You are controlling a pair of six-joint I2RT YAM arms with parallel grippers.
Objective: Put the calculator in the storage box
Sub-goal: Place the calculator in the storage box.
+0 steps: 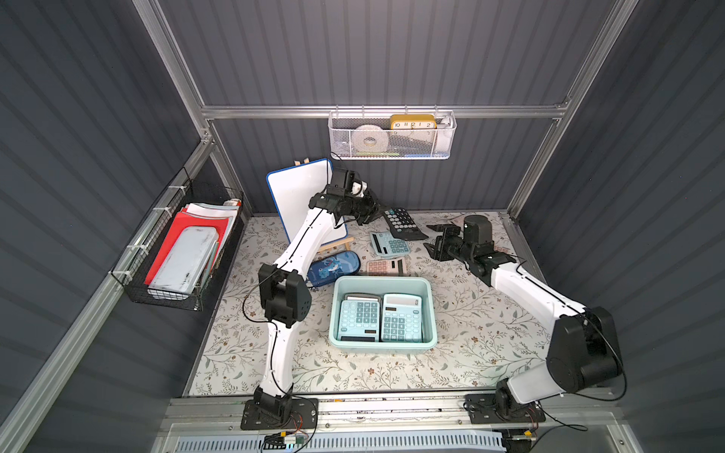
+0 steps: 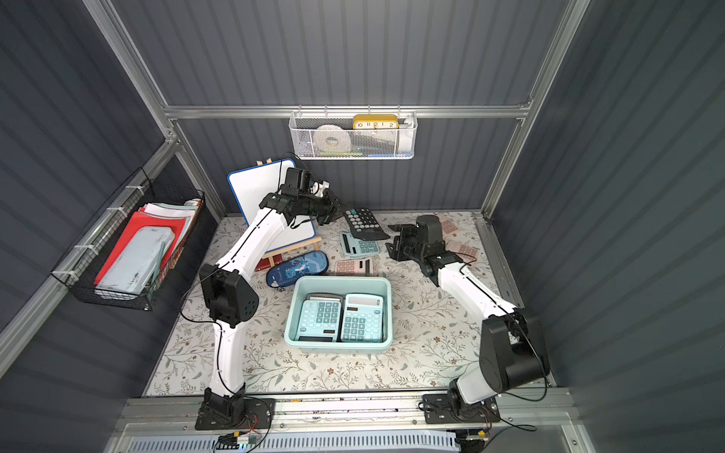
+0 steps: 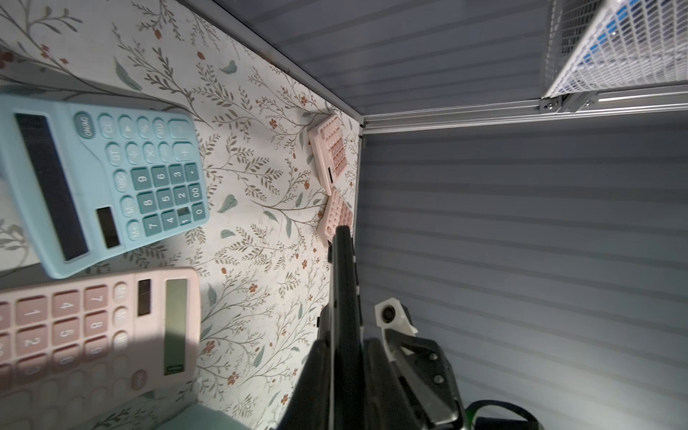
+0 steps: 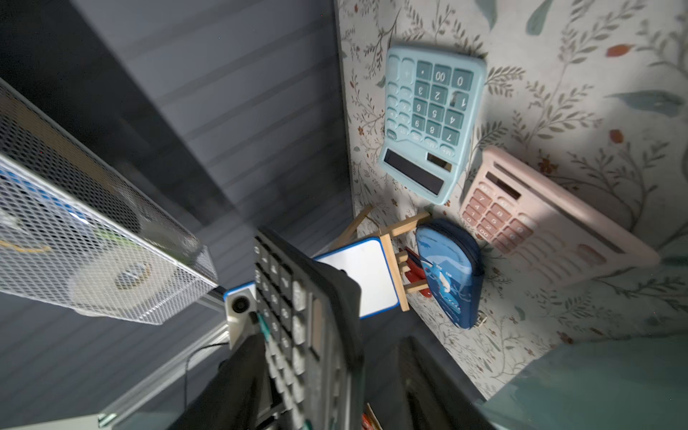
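Left gripper [image 1: 379, 215] pinched black calculator [image 1: 402, 222] by one narrow end, aloft, tilted, at 12 o'clock from storage box [image 1: 382, 279]. Right gripper [image 1: 432, 238] stood wide at its far end. Risk: end-grip could let it swing or slip; two blue calculators [image 1: 360, 318] crowded box floor.

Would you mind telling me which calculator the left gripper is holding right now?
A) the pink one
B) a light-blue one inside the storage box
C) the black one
C: in a top view the left gripper is closed on one end of the black calculator.
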